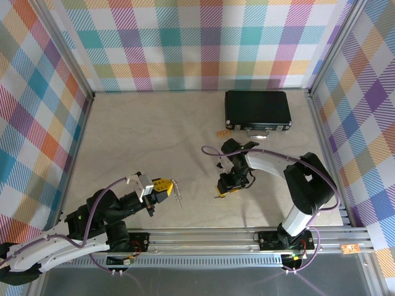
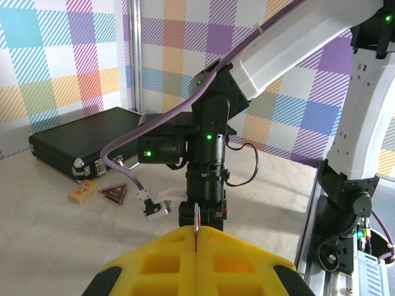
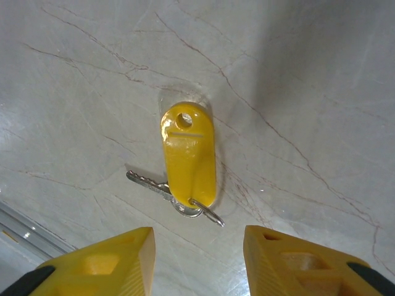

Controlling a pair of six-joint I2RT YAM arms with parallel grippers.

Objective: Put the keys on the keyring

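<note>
The key lies flat on the table, a long yellow head with a thin silver blade sticking out to the left and a small wire ring at its near end. My right gripper hangs straight above it, open, its yellow fingers apart on either side of the key's near end and touching nothing. From above, that gripper points down over the key. My left gripper is shut on the keyring, a thin silvery piece, edge-on in the left wrist view.
A black case stands at the back right, with a small tan tag and a dark red triangular tag on the table in front of it. The metal rail runs along the near edge.
</note>
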